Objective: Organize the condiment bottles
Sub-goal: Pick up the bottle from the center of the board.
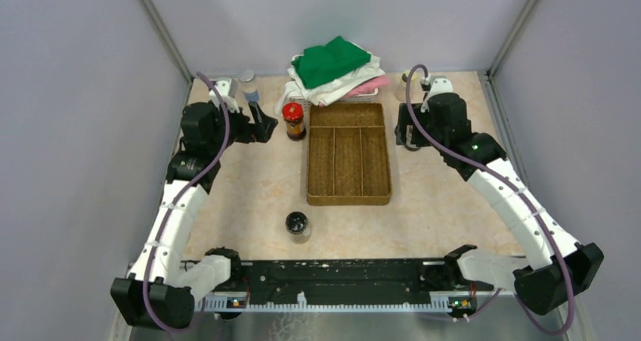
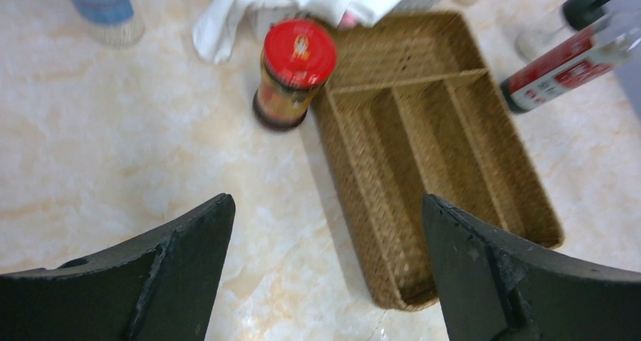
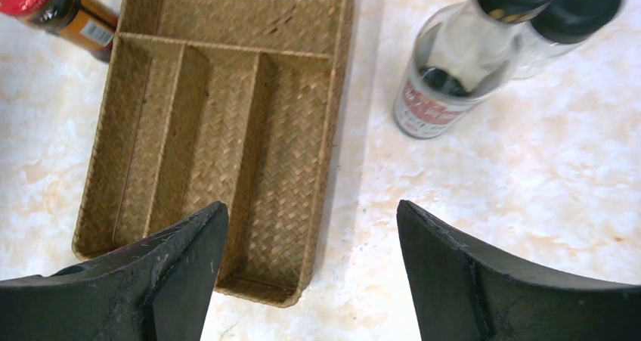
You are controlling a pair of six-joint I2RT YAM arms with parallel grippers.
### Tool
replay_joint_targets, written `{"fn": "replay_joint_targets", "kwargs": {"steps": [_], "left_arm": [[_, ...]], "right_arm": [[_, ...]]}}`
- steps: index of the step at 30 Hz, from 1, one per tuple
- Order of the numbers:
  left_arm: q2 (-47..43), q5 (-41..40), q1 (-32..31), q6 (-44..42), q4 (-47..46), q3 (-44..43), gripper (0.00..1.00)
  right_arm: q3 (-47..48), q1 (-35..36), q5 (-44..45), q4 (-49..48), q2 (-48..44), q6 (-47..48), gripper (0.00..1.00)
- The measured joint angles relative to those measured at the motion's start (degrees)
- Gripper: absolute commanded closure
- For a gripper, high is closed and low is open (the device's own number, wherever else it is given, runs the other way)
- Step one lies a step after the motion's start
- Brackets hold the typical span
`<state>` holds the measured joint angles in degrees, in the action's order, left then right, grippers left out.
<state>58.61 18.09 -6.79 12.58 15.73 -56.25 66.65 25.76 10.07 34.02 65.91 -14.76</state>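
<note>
two grippers, both with fingers spread wide and nothing held or touched between them. the left gripper hangs over the table, and its dark fingers frame bare marble and the near corner of the woven tray. one red-lidded jar stands upright ahead of these fingers, nearer the left one, just beside the tray's outer wall and well clear of both tips. one blue-labelled bottle stands further ahead, beyond the left finger.

the right gripper is open about as wide, with the tray's side wall and a strip of table lying below the gap. one tall clear bottle, black-capped with a red label, stands ahead of the right-hand finger, outside the tray and apart from the tips. one short black-capped bottle sits just behind it; whether they touch cannot be told.

one black-lidded jar stands alone behind both grippers, toward the arm bases. one pale yellowish bottle stands at the far edge, past the right gripper, partly hidden by cable.

six bottles counted in all, none inside the tray. one tray, with four compartments: one wide, three long. one pile of cloths, green on white, lies beyond the tray's far end.
</note>
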Motion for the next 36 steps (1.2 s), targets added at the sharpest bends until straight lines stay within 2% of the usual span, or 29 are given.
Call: {"fn": "replay_joint_targets", "kwargs": {"steps": [5, 11, 18, 20, 26, 29, 33, 36], "left_arm": [[0.0, 2.7, 0.0, 1.0, 1.9, -8.7, 0.01], [2.1, 5.6, 0.0, 1.5, 5.7, -23.1, 0.01], [5.8, 5.9, 0.0, 0.9, 9.6, -35.2, 0.01], [6.2, 3.6, 0.0, 0.4, 11.9, -37.4, 0.01], [5.3, -14.4, 0.0, -0.3, 18.8, -39.8, 0.01], [4.7, -22.3, 0.1, -0.3, 21.9, -39.1, 0.01], [3.9, -25.2, 0.2, -0.1, 23.6, -35.1, 0.01], [4.1, -22.9, 0.2, 0.5, 25.4, -30.4, 0.01]], "right_arm": [[4.8, -2.0, 3.3, 3.2, -1.6, 1.3, 0.18], [12.3, -6.6, 4.9, 6.6, -1.9, 2.6, 0.18], [19.8, -6.8, 4.8, 9.2, -1.7, 2.8, 0.18], [22.4, -6.8, 3.0, 9.4, -1.0, 2.8, 0.19], [25.4, -5.5, -6.4, 8.6, 3.5, 2.6, 0.19], [25.8, -1.8, -10.2, 9.0, 8.2, 3.1, 0.19], [26.4, 2.2, -14.3, 9.9, 14.6, 3.9, 0.19], [26.4, 4.9, -14.9, 12.0, 17.9, 4.8, 0.19]]}}
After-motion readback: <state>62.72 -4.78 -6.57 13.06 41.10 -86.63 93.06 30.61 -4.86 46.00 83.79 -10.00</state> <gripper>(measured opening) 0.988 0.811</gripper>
